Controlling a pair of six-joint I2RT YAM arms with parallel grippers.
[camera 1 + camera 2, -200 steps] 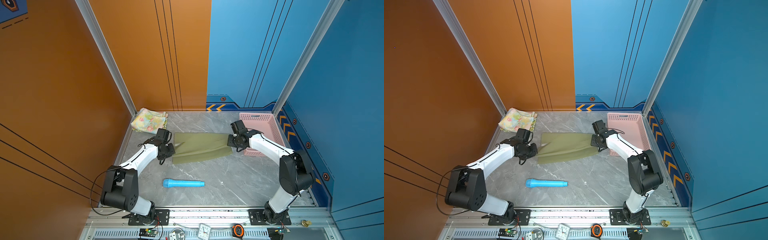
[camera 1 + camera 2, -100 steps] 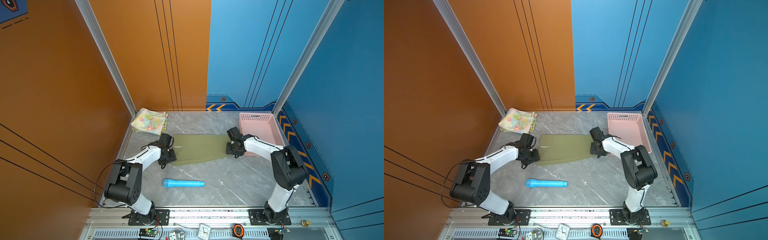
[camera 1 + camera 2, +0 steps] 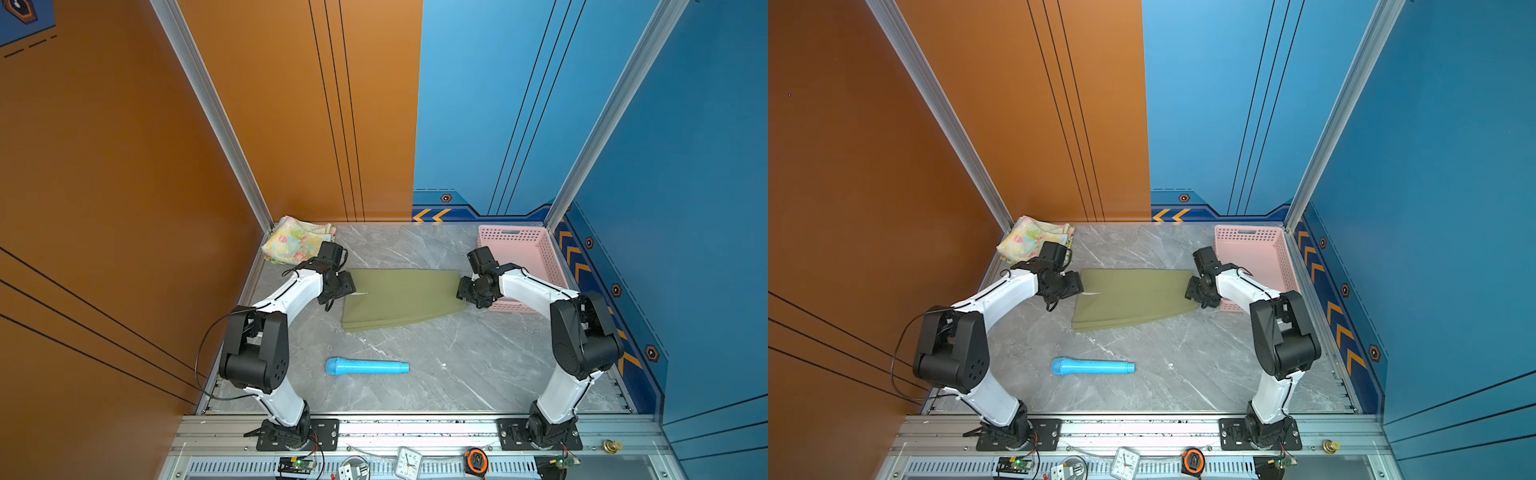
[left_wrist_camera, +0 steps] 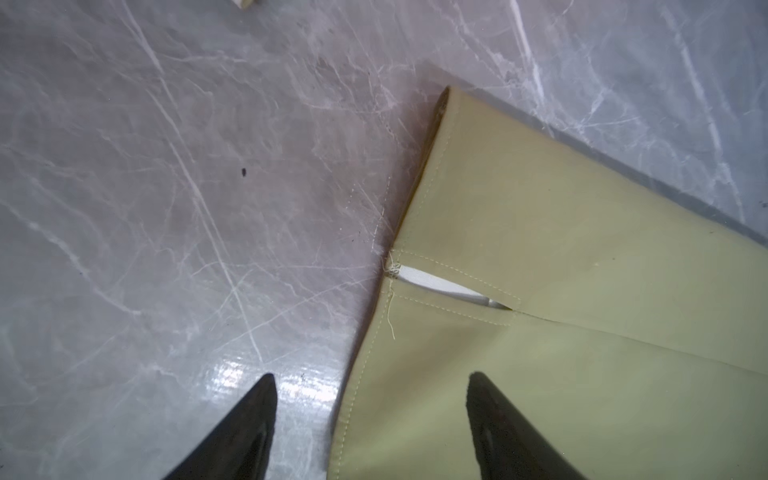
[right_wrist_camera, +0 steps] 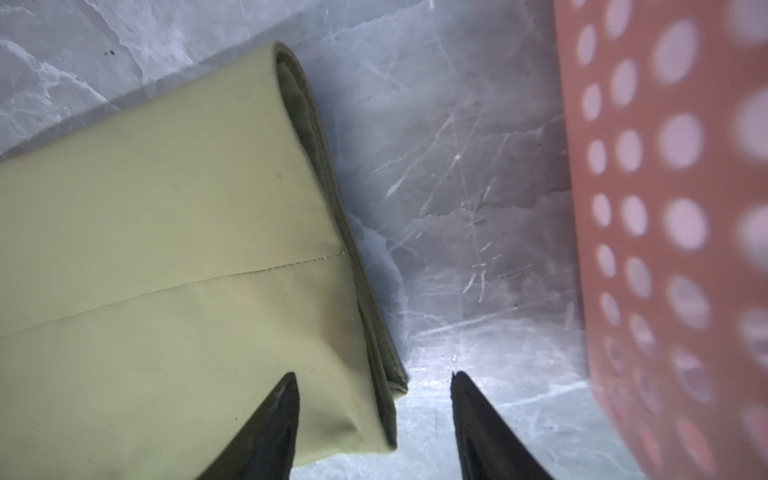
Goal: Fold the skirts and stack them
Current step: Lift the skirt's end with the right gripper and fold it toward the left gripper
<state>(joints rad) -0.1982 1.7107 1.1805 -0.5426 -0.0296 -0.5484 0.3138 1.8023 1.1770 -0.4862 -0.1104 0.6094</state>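
Folding step (judged): the olive skirt (image 3: pixel 399 299) lies flat and already doubled, so a fold across its length, then a lift onto the pile, seems due.
Olive skirt, position: mid-desk (image 3: pixel 436 357), stretched between the two arms, with one short end at each set of jaws.
Floral skirt (image 3: pixel 297 243): folded in the far left corner, apart from the olive one and just behind the left wrist.
Third skirt: not made out in any view.
Left jaws: spread and holding nothing. One fingertip (image 4: pixel 253 415) hangs over bare desk, its partner over cloth, straddling the stitched edge near a slit that shows white lining (image 4: pixel 449 286).
Right jaws: spread and empty. One tip is over cloth, one over bare desk, astride the layered edge (image 5: pixel 374 332).
Arm pose: left arm (image 3: pixel 291 291) and right arm (image 3: pixel 536 286) both reach forward from the near rail. Their elbows are out, their wrists are turned inward to face each other, and both sit low over the desk.
Technique (advice): each pair should take every layer at matching corners. Both ends should rise together with the cloth kept taut, so the edges land square.
Hazards (judged): a pinch on the top layer alone would undo the fold. The slit may snag a tip. The pink basket (image 3: pixel 515 237) stands just beside the right jaws.
Bystander: blue cylinder (image 3: pixel 368 367), nearer the front, well apart from the cloth.
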